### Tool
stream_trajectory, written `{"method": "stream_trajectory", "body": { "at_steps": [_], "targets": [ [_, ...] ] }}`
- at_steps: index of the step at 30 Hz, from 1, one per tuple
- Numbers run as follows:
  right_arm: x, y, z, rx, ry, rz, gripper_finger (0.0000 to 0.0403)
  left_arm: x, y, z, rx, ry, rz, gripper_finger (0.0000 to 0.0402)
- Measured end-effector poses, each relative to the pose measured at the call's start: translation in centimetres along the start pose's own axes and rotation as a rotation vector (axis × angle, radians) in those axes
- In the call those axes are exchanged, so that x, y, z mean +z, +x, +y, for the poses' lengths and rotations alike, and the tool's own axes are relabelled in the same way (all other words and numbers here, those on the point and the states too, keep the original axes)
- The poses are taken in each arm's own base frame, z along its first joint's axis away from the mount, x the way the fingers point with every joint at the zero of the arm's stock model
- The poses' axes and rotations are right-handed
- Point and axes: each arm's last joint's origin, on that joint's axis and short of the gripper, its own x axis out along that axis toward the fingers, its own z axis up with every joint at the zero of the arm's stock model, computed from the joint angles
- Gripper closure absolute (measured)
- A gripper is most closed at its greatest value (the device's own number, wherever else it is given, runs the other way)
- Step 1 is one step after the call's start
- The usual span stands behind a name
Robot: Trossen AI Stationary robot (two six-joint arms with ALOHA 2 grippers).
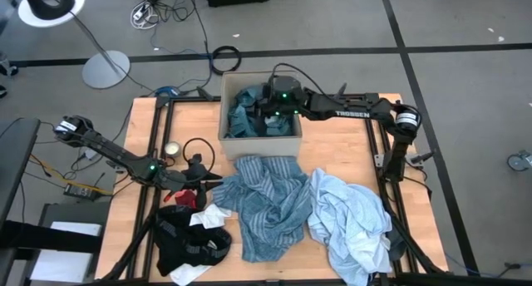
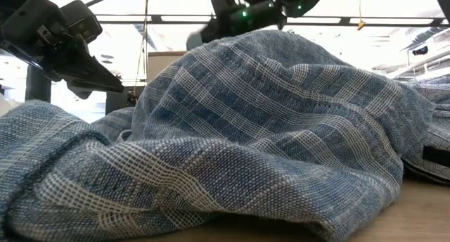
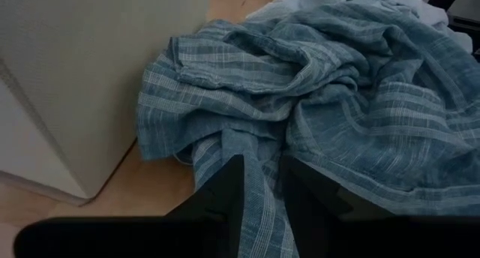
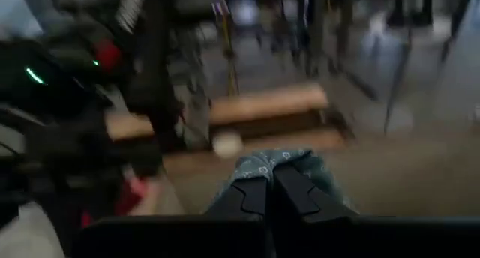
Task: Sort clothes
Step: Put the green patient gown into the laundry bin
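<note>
High view: my right gripper [image 1: 259, 110] hangs over the cardboard box [image 1: 293, 142] at the worktop's far edge, jaws closed on the teal top [image 1: 243, 113]; arm reads "TROSSEN". My left gripper [image 1: 218, 179] sits near the blue striped shirt [image 1: 268, 199] mid-worktop.

Left wrist view: jaws slightly parted, empty.

Judgement: drop-off step; next, release.
</note>
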Motion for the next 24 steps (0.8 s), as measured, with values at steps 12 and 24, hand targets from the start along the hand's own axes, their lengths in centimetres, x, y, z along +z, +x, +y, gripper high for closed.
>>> {"method": "stream_trajectory", "body": {
  "at_steps": [12, 24],
  "targets": [
    [-5.3, 0.9, -2.2, -0.154, 0.170, 0.384, 0.0372, 0.0, 0.0, 0.0, 0.000, -0.002, -0.002, 0.0307],
    [-3.8, -2.2, -3.2, -0.175, 0.164, 0.424, 0.0281, 0.0, 0.0, 0.0, 0.000, -0.005, -0.003, 0.0307]
  ]
}}
